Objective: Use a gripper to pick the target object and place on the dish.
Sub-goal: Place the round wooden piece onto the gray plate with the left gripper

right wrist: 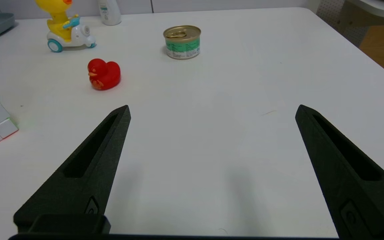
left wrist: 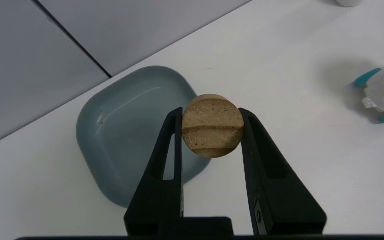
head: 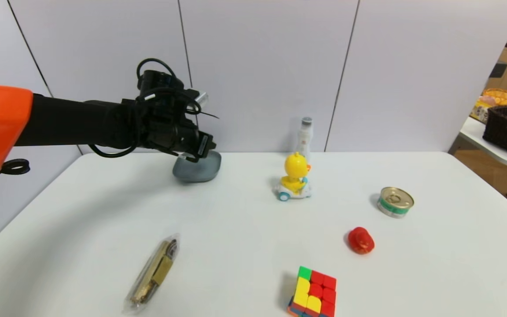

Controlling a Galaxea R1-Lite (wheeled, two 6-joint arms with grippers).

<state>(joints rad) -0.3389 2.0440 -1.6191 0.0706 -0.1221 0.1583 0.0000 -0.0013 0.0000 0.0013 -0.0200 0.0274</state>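
One wooden knob [left wrist: 212, 129] is hanging clenched in the left gripper [left wrist: 211, 133] above the dish [left wrist: 118, 133], far left on the desk [head: 244, 229]. Probably light, stiff, smooth; fingers are pinching its round sides, which suits it. Right gripper [right wrist: 212, 110] is idling, spread wide. White desk, grey wall panels [head: 262, 66].

Yellow duck toy [head: 294, 177], tin can [head: 395, 201], red duck [head: 361, 240], cube [head: 313, 292].

One dish [head: 200, 169], knob [left wrist: 212, 129], can [head: 395, 202], cube [head: 313, 293], bottle [head: 305, 136]; two duck toys [head: 295, 178] [head: 361, 240].
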